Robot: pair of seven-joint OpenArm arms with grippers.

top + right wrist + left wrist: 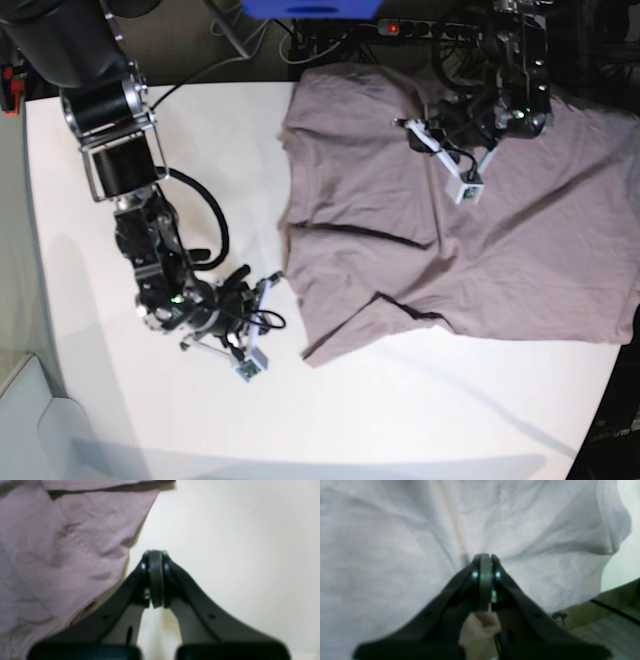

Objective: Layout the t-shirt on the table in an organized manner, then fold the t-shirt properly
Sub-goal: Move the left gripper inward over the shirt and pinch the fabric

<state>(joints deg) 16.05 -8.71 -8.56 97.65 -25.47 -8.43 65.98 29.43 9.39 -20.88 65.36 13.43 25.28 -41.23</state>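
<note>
1. We see the dusty mauve thin cotton t-shirt point(450, 240) rumpled on the smooth white worktop point(150, 400), so layout seems unfinished.
2. Left gripper point(485, 562) is closed, empty, above the fabric.
3. Right gripper point(155, 560) is closed, empty, with the shirt just beside it; next we'd need it to open and catch an edge.

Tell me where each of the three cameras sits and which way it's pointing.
Left wrist: behind the shut left gripper, facing the t-shirt close up.
Right wrist: behind the shut right gripper, facing the table, shirt at left.
Base: overhead, looking down on table, shirt and both arms.
Shared: all three show the shirt; right wrist and base share the table.
</note>
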